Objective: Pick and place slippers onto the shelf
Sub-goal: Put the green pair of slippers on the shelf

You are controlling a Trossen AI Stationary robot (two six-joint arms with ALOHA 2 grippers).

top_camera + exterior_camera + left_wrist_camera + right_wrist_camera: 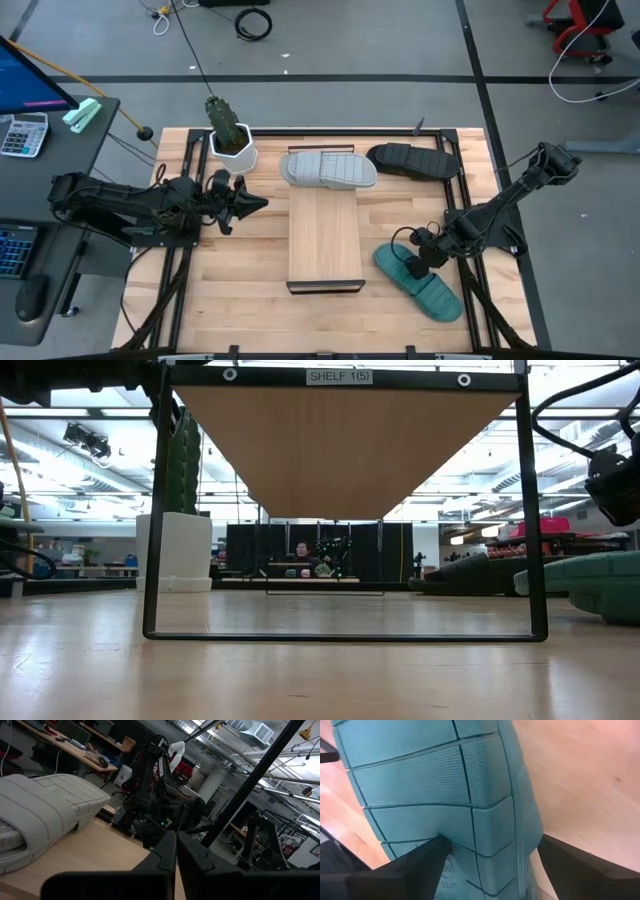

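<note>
The light grey slipper (328, 168) lies across the far end of the shelf board (325, 240); it also shows in the left wrist view (45, 815). The black slipper (412, 160) lies on the table at the far right. The teal slipper (420, 283) lies on the table right of the shelf. My right gripper (412, 264) is open, low over the teal slipper's grooved heel half, one finger on either side of the sole's edge. My left gripper (255, 203) is shut and empty, left of the shelf. My right gripper comes at the teal slipper from above. One fingertip (437, 851) stands over the grooved footbed; whether it touches, I cannot tell. The other finger (580, 865) stands clear of the slipper's side, over bare table. The slipper lies flat on the table.
A white pot with a cactus (230, 140) stands at the far left of the table, close to my left gripper. The shelf's dark rail frame (345, 630) stands at its near end. Bare tabletop (240, 290) lies left of the shelf.
</note>
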